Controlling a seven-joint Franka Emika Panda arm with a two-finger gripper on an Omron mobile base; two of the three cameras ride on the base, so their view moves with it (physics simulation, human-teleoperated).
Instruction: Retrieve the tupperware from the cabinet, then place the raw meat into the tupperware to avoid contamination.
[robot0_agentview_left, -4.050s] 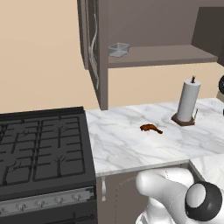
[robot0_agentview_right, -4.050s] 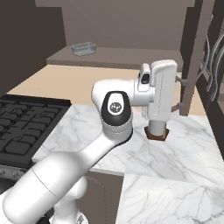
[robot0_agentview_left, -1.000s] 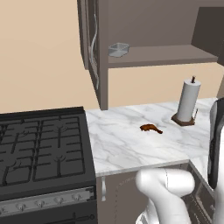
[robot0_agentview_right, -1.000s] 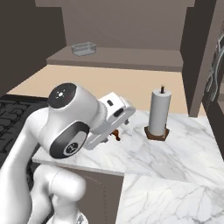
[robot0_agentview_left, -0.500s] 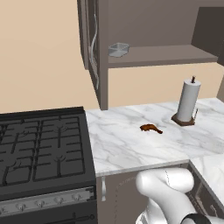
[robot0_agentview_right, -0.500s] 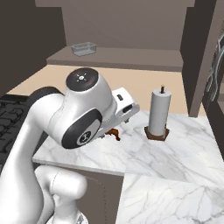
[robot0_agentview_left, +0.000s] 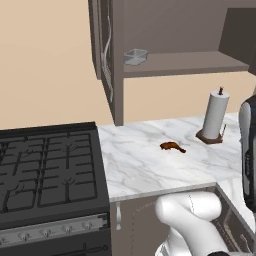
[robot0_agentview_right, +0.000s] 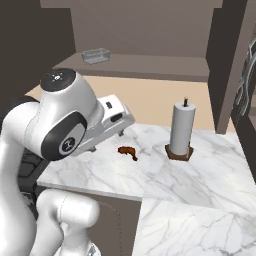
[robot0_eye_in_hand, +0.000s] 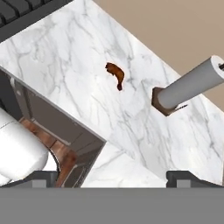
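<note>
- Tupperware (robot0_agentview_left: 135, 56): on cabinet (robot0_agentview_left: 116, 75) shelf.
- Raw meat (robot0_agentview_left: 172, 146): on marble table (robot0_agentview_left: 140, 165), near paper towel roll (robot0_agentview_left: 215, 116).
- End effector (robot0_eye_in_hand: 113, 176): released, grasping nothing.

tupperware (robot0_agentview_left: 135, 56): upright on shelf of open cabinet (robot0_agentview_left: 165, 45) | raw meat (robot0_agentview_left: 172, 146): lying on counter

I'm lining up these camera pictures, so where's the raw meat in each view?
Left base view: raw meat on the marble counter, right of centre.
Right base view: centre, beside the arm.
Hand view: upper middle.
Shared landmark: paper towel roll, standing nearby.
</note>
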